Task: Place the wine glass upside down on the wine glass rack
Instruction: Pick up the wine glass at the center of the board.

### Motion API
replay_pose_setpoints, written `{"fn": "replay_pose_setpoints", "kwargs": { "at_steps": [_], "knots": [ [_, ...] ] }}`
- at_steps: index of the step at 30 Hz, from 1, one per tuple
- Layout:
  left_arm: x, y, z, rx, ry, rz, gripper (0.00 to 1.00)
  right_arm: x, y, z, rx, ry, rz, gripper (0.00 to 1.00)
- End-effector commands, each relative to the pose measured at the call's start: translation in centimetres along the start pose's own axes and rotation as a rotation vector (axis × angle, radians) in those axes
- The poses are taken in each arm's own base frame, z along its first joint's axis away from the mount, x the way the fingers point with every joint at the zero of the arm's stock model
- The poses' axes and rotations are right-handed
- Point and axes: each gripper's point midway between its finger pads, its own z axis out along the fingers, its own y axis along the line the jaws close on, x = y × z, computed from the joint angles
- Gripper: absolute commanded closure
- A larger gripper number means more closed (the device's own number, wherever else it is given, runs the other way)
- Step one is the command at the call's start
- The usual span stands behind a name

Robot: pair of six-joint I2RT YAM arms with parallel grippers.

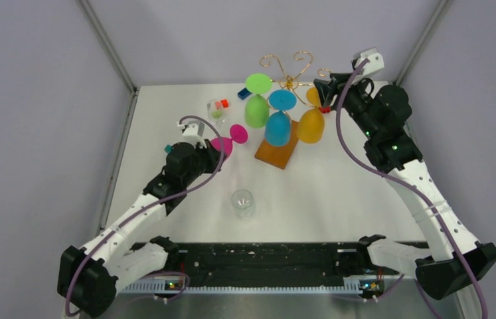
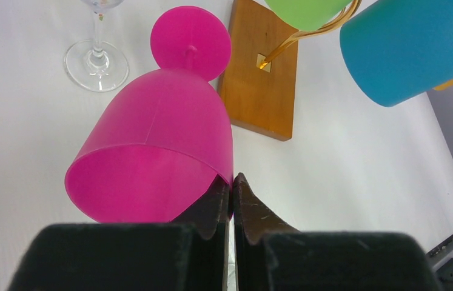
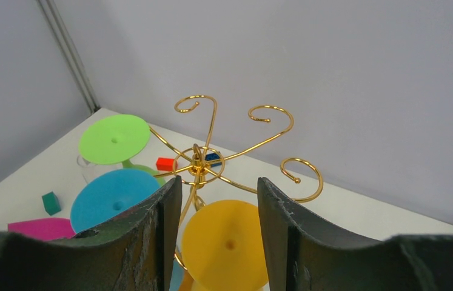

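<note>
Left gripper (image 2: 231, 193) at nine o'clock of the rack (image 3: 199, 165), jaws clamped on the rim of the pink glass (image 2: 157, 121). Pink glass tilted, off the rack, foot toward one o'clock and near the rack's wooden base (image 2: 254, 91). Clear glass (image 1: 242, 203) upright at six o'clock of the pink one. Green glass (image 1: 256, 109), blue glass (image 1: 278, 126), yellow glass (image 1: 311, 125) hung foot-up on the rack. Right gripper (image 3: 219, 182) at the rack's three o'clock, jaws apart.
</note>
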Motion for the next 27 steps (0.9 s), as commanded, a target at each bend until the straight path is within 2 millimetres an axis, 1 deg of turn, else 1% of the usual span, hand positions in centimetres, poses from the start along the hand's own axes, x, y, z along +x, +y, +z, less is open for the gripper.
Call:
{"fn": "replay_pose_setpoints", "kwargs": {
  "at_steps": [1,9,15,20,23,27],
  "knots": [
    [-3.1,-1.5,-1.2,0.036,-0.071,0.038,1.0,-2.2,-0.5,-0.5,0.024,-0.078,0.006,0.51],
    [-3.3,-2.4,-1.8,0.08,-0.06,0.068,1.0,-2.3,-0.6,-0.7,0.036,-0.082,0.011,0.51],
    [-4.5,-2.4,-2.6,0.064,-0.095,0.09,1.0,-2.5,-0.8,-1.0,0.046,-0.087,0.005,0.51],
    [-5.4,-2.9,-3.6,0.076,-0.104,0.118,1.0,-2.7,-1.0,-1.3,0.057,-0.092,0.003,0.51],
    [-5.9,-2.8,-4.3,0.061,-0.119,0.134,1.0,-2.9,-1.1,-1.5,0.062,-0.096,0.004,0.51],
    [-6.8,-3.1,-5.7,0.067,-0.151,0.151,1.0,-3.1,-1.1,-1.5,0.063,-0.103,0.005,0.51]
  ]
}}
